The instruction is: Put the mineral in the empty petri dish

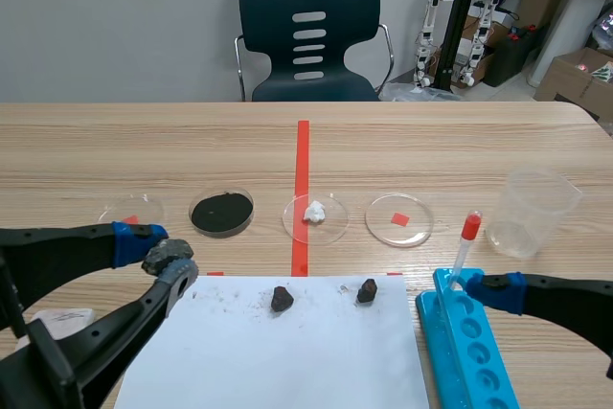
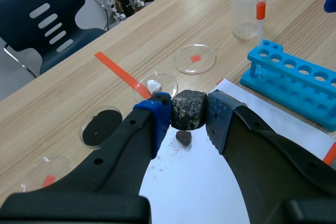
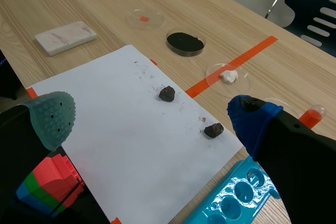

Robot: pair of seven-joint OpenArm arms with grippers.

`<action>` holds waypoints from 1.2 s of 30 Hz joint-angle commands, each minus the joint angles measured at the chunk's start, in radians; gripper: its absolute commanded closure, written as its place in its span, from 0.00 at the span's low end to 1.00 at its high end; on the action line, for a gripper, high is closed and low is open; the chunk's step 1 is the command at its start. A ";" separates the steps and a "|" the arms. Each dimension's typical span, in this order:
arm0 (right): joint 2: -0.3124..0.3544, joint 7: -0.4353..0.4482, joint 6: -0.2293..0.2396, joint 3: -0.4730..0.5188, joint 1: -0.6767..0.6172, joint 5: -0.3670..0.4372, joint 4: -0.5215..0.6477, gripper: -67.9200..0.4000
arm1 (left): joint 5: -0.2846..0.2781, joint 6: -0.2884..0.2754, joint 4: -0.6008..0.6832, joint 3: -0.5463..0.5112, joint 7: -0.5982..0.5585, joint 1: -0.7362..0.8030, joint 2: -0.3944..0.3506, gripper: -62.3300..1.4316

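Only pinched at the tips: one rock, two bare dishes

The left arm's fingers (image 1: pixel 163 256) are closed on the rough, dark grey speckled mineral lump (image 2: pixel 189 109), held up over the edge of the white paper sheet (image 1: pixel 287 361). The pads meet an uneven surface, so a jolt could, I judge, twist it free to drop among the two small dark stones (image 1: pixel 282 299) on the sheet.

Two clear petri dishes look empty (only an orange mark shows under each): one at the row's left end (image 1: pixel 131 208), one at its right end (image 1: pixel 399 219). Between them sit the dish of black powder (image 1: pixel 196 200) and the dish with a white lump (image 1: pixel 292 227); a poorly aimed release would foul those. The right arm's fingers (image 3: pixel 152 121) are spread wide, holding nothing.
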 commanded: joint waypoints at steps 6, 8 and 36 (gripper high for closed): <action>-0.003 0.019 -0.004 0.008 0.000 0.011 0.023 0.11 | -0.007 0.005 0.005 0.001 -0.014 0.000 0.005 0.77; -0.003 0.019 -0.004 0.008 0.000 0.011 0.023 0.11 | -0.007 0.005 0.005 0.001 -0.015 0.000 0.005 0.77; -0.003 0.018 -0.004 0.008 0.000 0.011 0.023 0.11 | -0.324 0.141 -0.179 0.002 0.542 -0.342 0.090 0.77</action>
